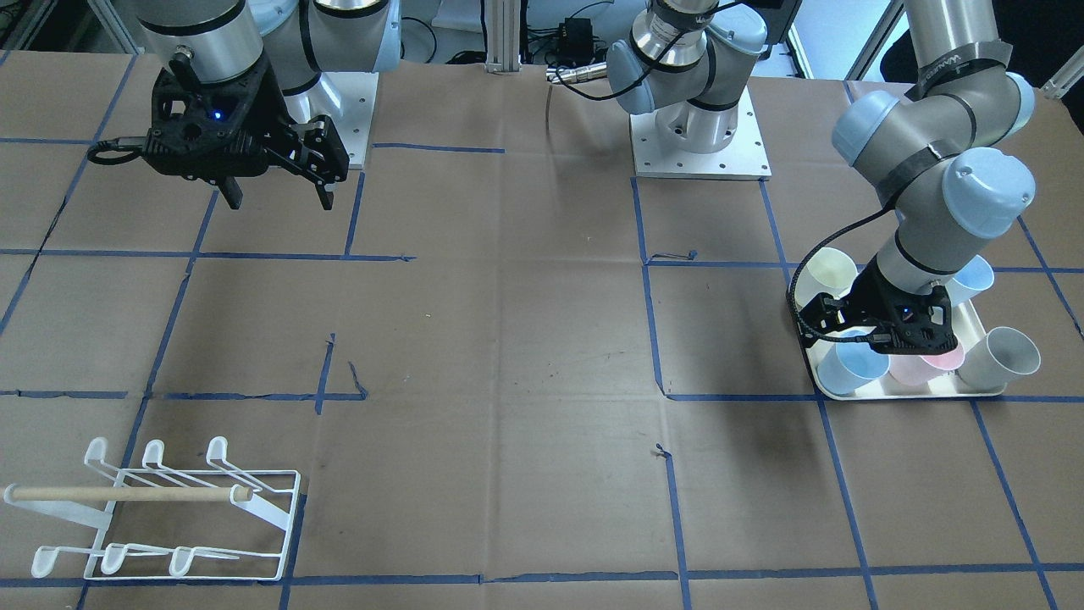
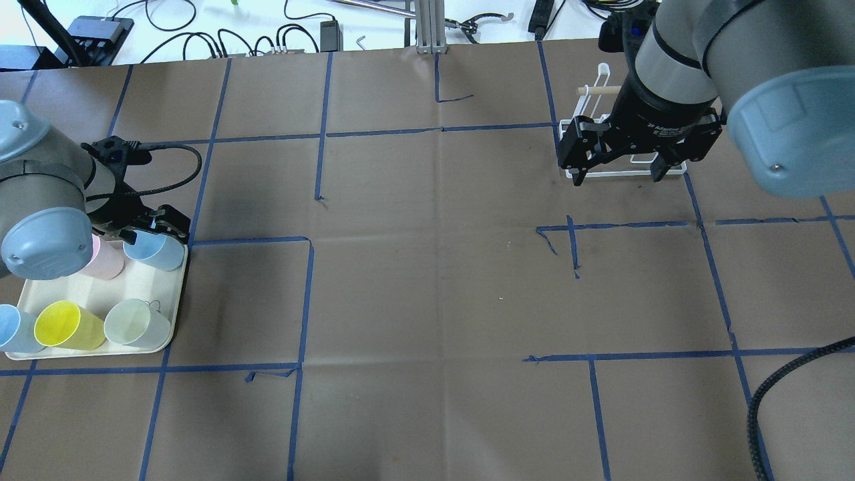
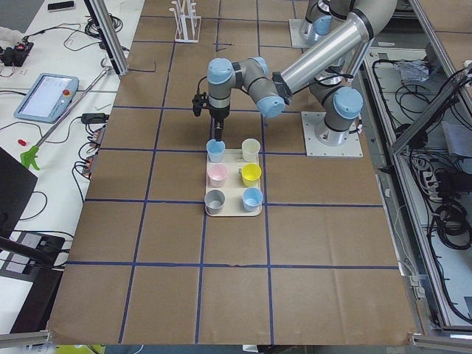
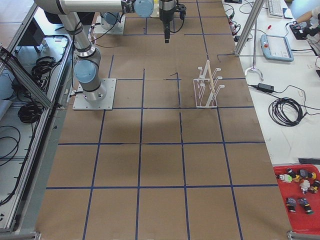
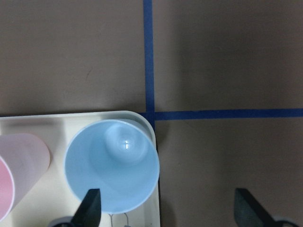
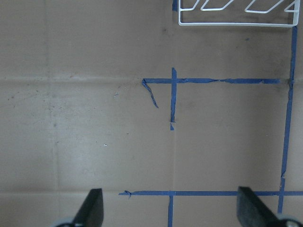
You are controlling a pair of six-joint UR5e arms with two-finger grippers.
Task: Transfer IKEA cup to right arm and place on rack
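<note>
A light blue cup [image 5: 111, 165] stands upright at the far corner of a cream tray [image 2: 100, 351]. My left gripper [image 5: 170, 210] is open just above it. One finger [image 5: 90, 208] is over the cup's mouth and the other is outside it, over the table, so the cup's wall is between them. The gripper touches nothing. In the overhead view the left gripper [image 2: 150, 230] is over this cup [image 2: 157, 250]. My right gripper [image 2: 618, 170] is open and empty, high above the table, beside the white wire rack [image 2: 594, 100]. The rack [image 1: 169, 508] holds no cups.
The tray also holds a pink cup [image 2: 107, 260], a yellow cup [image 2: 67, 325], a grey cup [image 2: 137, 323] and another blue cup [image 2: 13, 327]. The table is brown paper with a blue tape grid. The arm bases [image 1: 699, 135] stand at the table's back edge.
</note>
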